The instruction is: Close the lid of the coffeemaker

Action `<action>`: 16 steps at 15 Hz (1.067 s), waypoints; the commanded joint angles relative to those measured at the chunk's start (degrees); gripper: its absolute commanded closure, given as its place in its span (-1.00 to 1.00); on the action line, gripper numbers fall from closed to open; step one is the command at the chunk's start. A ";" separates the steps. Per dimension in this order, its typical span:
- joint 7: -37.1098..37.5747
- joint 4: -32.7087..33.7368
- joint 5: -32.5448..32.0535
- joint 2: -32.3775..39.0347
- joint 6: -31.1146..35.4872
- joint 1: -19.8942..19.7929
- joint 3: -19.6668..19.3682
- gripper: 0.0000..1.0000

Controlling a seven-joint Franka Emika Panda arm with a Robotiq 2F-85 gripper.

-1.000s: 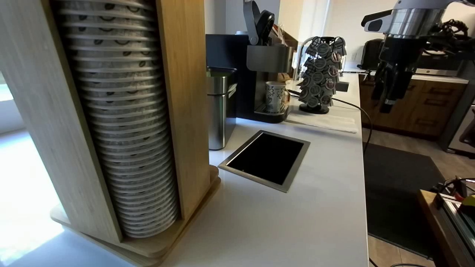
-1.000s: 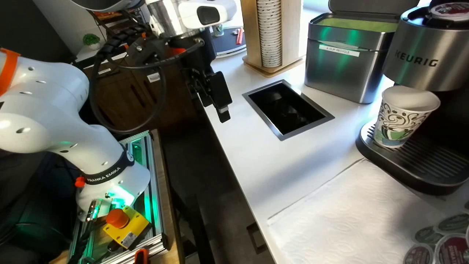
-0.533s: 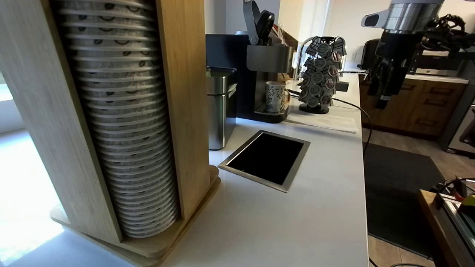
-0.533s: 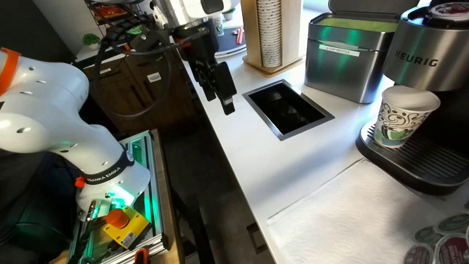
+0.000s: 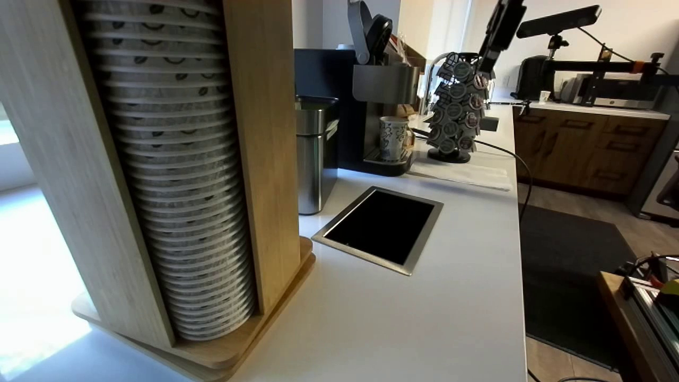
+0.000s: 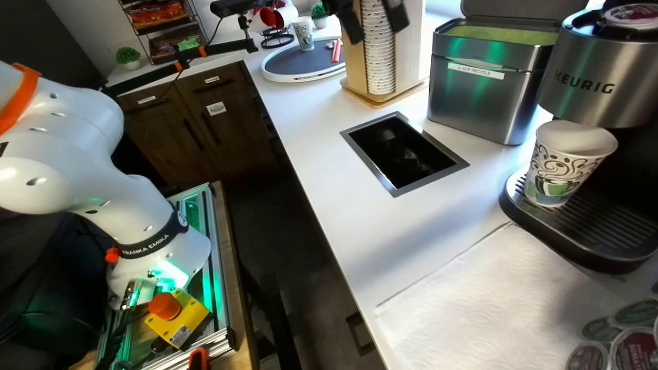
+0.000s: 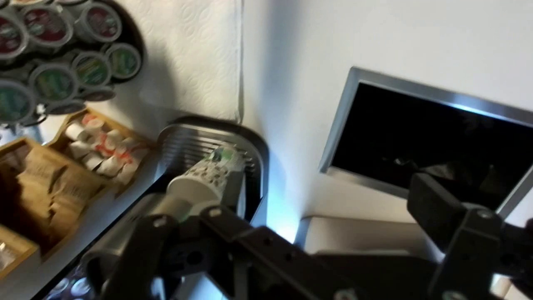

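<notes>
The coffeemaker [image 5: 386,82] is a grey and black Keurig machine, in both exterior views [image 6: 586,85]. Its lid [image 5: 377,36] stands raised in an exterior view; it is out of frame where the machine shows close up. A pod [image 6: 635,15] sits in the open top. A patterned paper cup [image 6: 555,169] stands on the drip tray [image 7: 187,143]. My gripper [image 6: 378,32] is open and empty, high above the counter and apart from the machine. It shows partly at the top in an exterior view [image 5: 498,40]. In the wrist view its fingers [image 7: 333,196] are wide apart, with nothing between them.
A steel bin [image 6: 478,97] with its lid up stands beside the machine. A framed opening [image 6: 403,154] is cut into the counter. A tall wooden cup holder [image 5: 265,159], a pod carousel [image 5: 455,106] and a paper towel [image 6: 493,308] are also on the counter.
My gripper has risen, moving up and left in an exterior view and up and right in the opposite-facing one, and it has turned. The lid and cup have not moved.
</notes>
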 commanded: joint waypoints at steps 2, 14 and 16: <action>-4.65 17.87 -5.04 11.55 -2.60 0.28 0.19 -1.00; -10.39 27.30 -4.77 18.18 -0.36 0.92 -0.21 -1.00; -10.53 30.76 -5.35 20.81 0.29 1.34 0.33 -1.00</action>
